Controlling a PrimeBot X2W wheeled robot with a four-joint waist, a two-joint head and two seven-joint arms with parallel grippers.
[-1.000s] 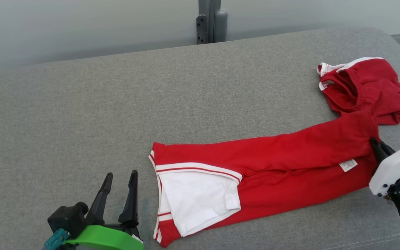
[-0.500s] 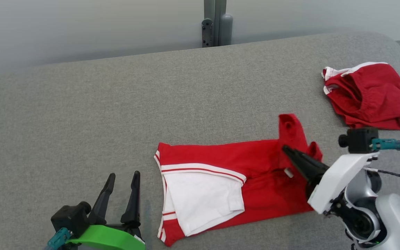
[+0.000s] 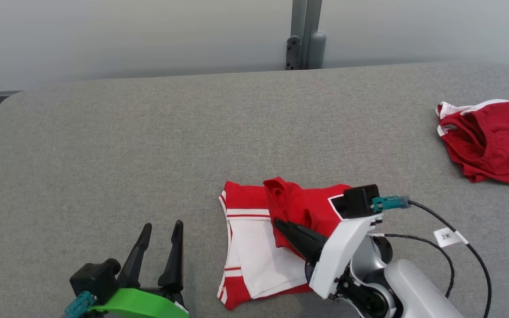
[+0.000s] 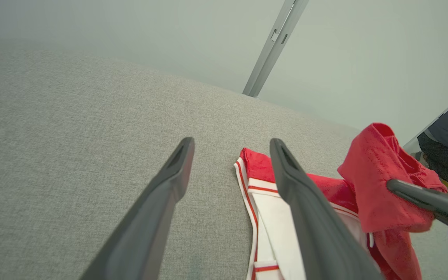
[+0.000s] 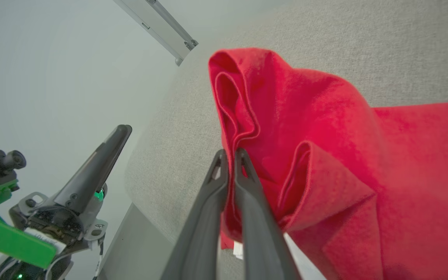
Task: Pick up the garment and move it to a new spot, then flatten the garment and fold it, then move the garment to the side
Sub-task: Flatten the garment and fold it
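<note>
Nearest, my left gripper [image 3: 162, 225] had its fingers spread, empty, just left of the garment [image 3: 254, 251]. My right gripper [image 3: 277, 223] pinched the garment's red end, lifted above the white part. Far right, a second red cloth [image 3: 488, 141] lay on the grey fabric surface [image 3: 148, 132].

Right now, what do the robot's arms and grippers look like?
Left gripper: two long dark tapered fingers on a green bracket, black camera, teal plug. Right gripper: same fingers, white housing, black camera, teal plug, black cables with a white tag, pale grey forearm.
</note>
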